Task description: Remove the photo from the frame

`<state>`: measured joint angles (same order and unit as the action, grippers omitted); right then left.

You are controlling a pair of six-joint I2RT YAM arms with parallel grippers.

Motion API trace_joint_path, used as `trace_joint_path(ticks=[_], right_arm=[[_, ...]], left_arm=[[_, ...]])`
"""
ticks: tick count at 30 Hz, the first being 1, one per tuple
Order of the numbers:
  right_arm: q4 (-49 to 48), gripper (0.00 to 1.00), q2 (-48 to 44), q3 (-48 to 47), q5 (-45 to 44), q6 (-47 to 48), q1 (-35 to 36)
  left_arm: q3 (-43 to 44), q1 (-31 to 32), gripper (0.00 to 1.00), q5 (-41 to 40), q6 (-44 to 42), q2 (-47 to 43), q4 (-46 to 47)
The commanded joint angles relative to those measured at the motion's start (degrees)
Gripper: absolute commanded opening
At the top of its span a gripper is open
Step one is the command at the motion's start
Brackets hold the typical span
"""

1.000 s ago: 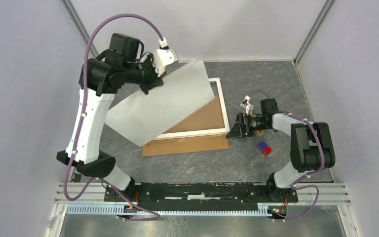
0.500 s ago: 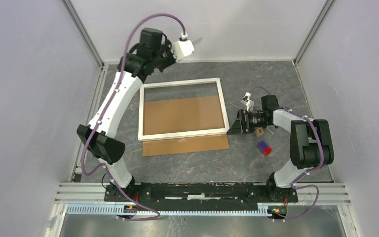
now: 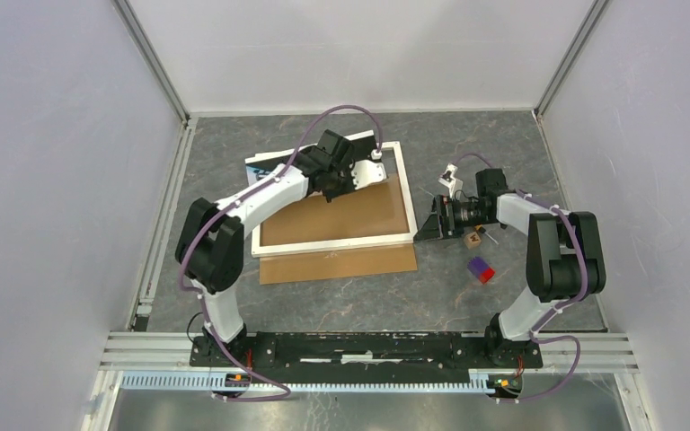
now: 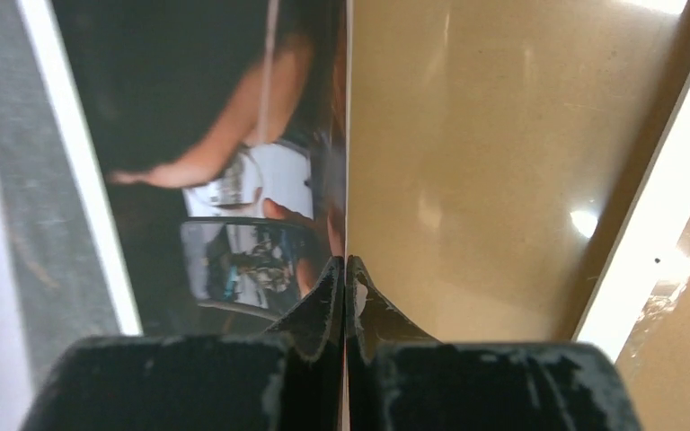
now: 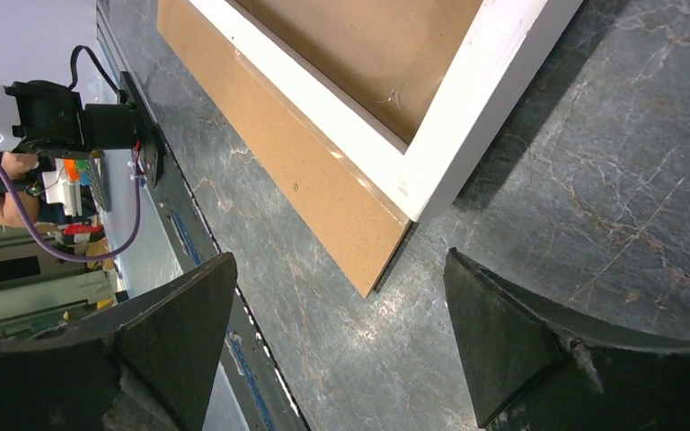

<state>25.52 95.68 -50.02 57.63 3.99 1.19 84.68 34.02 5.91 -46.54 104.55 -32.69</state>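
Note:
The frame lies flat on the table, white border up, with the brown backing panel under it and sticking out at the near side. My left gripper is low over the frame's far part, shut on the thin edge of the photo. In the left wrist view my gripper pinches the photo, whose dark print shows to the left. My right gripper is open and empty beside the frame's near right corner; it holds nothing in the right wrist view.
A small wooden cube and a red and blue block lie to the right of the frame, near my right arm. The panel's corner points at my right gripper. Grey walls enclose the table.
My left arm swung the photo from high over the left of the frame to the back, then down low over the frame's far part. The right arm has barely moved.

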Motion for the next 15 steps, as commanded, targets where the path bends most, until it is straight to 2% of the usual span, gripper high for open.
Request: trace_joint_path(ticks=[1,5,15], right_arm=[[0.2,0.91,0.5,-1.5,-0.1,0.9,-0.3],[0.4,0.91,1.0,-1.7,-0.2,0.9,-0.4],[-0.1,0.91,1.3,-1.2,-0.5,0.3,-0.3]], left_arm=[[-2.9,-0.1,0.02,4.7,7.1,1.6,6.1],[-7.5,1.2,0.02,8.7,6.5,1.3,5.7],[-15.8,5.3,0.02,9.5,6.9,-1.1,5.8]])
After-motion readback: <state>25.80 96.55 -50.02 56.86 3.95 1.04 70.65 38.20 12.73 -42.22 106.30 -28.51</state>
